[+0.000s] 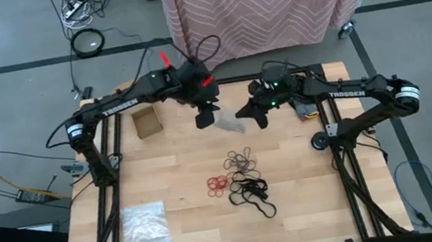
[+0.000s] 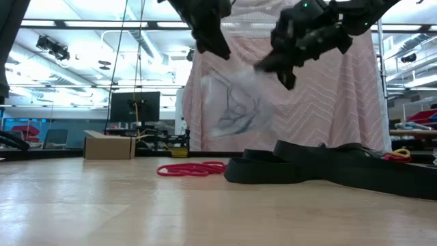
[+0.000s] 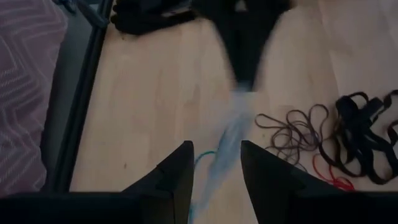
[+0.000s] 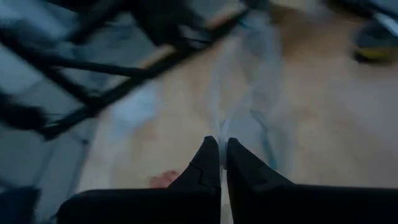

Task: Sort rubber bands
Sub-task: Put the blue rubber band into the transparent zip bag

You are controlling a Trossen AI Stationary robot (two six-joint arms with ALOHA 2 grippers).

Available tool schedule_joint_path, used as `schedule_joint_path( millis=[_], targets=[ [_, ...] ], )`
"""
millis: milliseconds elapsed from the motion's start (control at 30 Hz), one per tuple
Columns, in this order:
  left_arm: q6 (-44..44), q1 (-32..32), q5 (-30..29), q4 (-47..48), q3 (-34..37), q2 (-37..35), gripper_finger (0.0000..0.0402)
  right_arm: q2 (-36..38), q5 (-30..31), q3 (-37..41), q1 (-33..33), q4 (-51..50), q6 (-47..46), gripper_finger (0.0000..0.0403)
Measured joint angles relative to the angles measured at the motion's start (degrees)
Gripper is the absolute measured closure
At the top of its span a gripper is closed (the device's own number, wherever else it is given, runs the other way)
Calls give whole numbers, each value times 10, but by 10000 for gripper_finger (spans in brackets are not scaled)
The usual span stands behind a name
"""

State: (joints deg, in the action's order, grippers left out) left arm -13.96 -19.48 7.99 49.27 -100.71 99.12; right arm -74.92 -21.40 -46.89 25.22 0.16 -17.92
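A clear crinkly plastic bag hangs in the air between my two grippers, above the table's far middle. In the low view the bag sags below both, well clear of the wood. My left gripper has it between its fingers, and my right gripper is shut on it from the other side. A teal loop shows at the bag in the left wrist view. Loose rubber bands lie on the table nearer the front: tan-brown, red and black. My left gripper has the bag's one end between its two fingers, which stand fairly wide apart and slant down from the table's left. The bag hangs clear of the table. My right gripper pinches the bag's other end between its shut fingers, slanting down from the table's right. The film stretches away from the fingertips toward the left gripper, lifted clear.
A small cardboard box stands at the far left. A second clear plastic bag lies at the near left. Black frame rails run along both table sides. A patterned cloth hangs behind the far edge.
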Motion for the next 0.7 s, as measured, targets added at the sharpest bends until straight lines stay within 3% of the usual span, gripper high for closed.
schedule_joint_path(
  millis=[100, 267, 400, 700],
  targets=[
    [7, 1, -13, 16, 0, -4, 261, -4, 55, 0, -4, -18, -1, 403],
    [27, 4, -15, 29, 3, -3, 261, -11, 37, 0, -5, -22, -4, 403],
    [51, 24, -35, -4, 24, -3, 261, -11, 21, 0, -2, 29, -50, 403],
    [71, 95, -288, -118, 54, -2, 261, -11, 18, 0, 17, 121, -224, 403]
  ],
)
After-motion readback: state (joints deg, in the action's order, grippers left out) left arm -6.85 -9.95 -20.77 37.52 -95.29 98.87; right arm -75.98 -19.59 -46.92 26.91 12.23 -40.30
